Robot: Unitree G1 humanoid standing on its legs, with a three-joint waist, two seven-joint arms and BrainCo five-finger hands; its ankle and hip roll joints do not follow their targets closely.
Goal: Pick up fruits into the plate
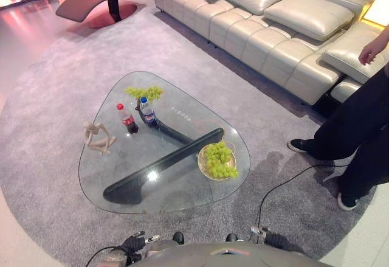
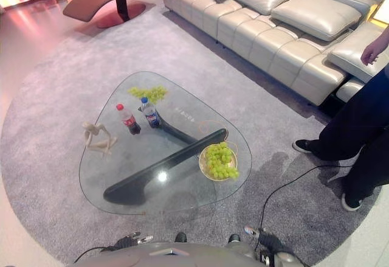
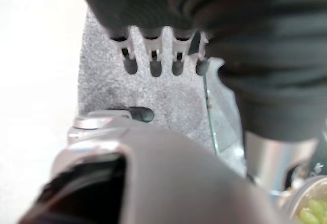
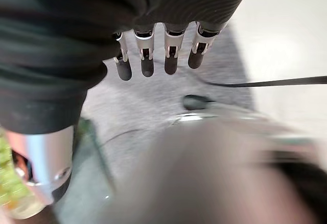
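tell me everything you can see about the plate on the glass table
The plate is a small round dish, tan to golden in colour, sitting flat on the clear glass coffee table near its edge on the robot's right. A pile of green grapes covers most of it, so mainly the rim shows. It lies right by the end of the table's dark base bar, seen through the glass. Another bunch of green grapes lies apart, at the table's far edge. Its material cannot be told.
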